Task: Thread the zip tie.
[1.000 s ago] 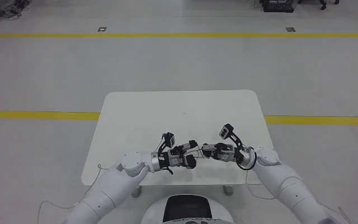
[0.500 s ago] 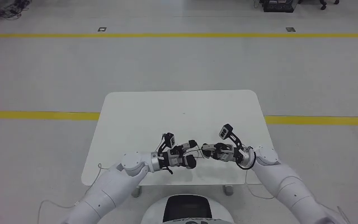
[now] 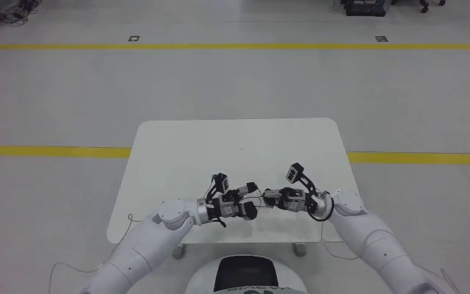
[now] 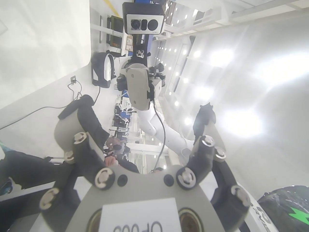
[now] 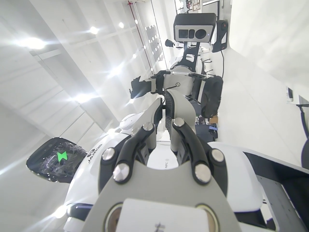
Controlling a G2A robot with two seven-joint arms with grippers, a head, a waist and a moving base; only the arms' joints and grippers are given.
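Both arms meet above the front middle of the white table (image 3: 220, 147). A thin dark zip tie (image 3: 256, 194) runs between the two grippers. My right gripper (image 3: 269, 197) is shut on one end of it, and in its own wrist view its fingers (image 5: 179, 108) are pressed close together. My left gripper (image 3: 252, 200) faces it with its jaws spread wide; the strand lies between them untouched. The left wrist view shows its two fingers far apart (image 4: 142, 106) with the right gripper (image 4: 138, 90) just beyond them. From the right wrist, the open left gripper (image 5: 173, 90) sits straight ahead.
The tabletop around and beyond the grippers is bare white. Grey floor with yellow lines (image 3: 235, 46) surrounds the table. Its front edge lies just under both forearms.
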